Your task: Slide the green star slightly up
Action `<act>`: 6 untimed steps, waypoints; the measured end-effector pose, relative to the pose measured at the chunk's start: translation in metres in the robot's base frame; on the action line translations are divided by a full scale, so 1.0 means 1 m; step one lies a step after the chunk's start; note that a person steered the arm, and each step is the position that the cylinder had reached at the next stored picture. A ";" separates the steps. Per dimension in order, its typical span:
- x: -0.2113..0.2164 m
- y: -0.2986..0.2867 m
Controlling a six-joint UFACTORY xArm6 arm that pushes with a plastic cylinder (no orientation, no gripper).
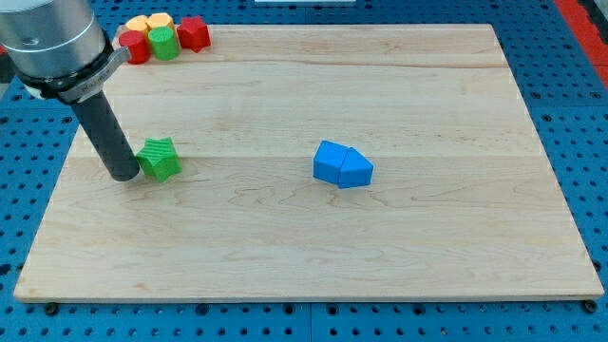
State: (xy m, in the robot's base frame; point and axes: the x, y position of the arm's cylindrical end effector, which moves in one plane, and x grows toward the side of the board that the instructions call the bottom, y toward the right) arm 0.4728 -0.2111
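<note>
The green star (160,159) lies on the wooden board (304,237) at the view's left, about mid-height. My tip (125,175) rests on the board right beside the star's left side, touching or nearly touching it. The dark rod rises from the tip up and to the left to the grey arm body at the view's top left corner.
Two blue blocks (342,165) sit pressed together near the board's middle. At the top left corner is a cluster: a red block (134,46), a green cylinder (164,43), a red block (194,33) and two yellow blocks (150,22) behind them.
</note>
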 end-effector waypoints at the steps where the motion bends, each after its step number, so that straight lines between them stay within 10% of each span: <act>1: 0.012 0.011; 6: -0.023 0.034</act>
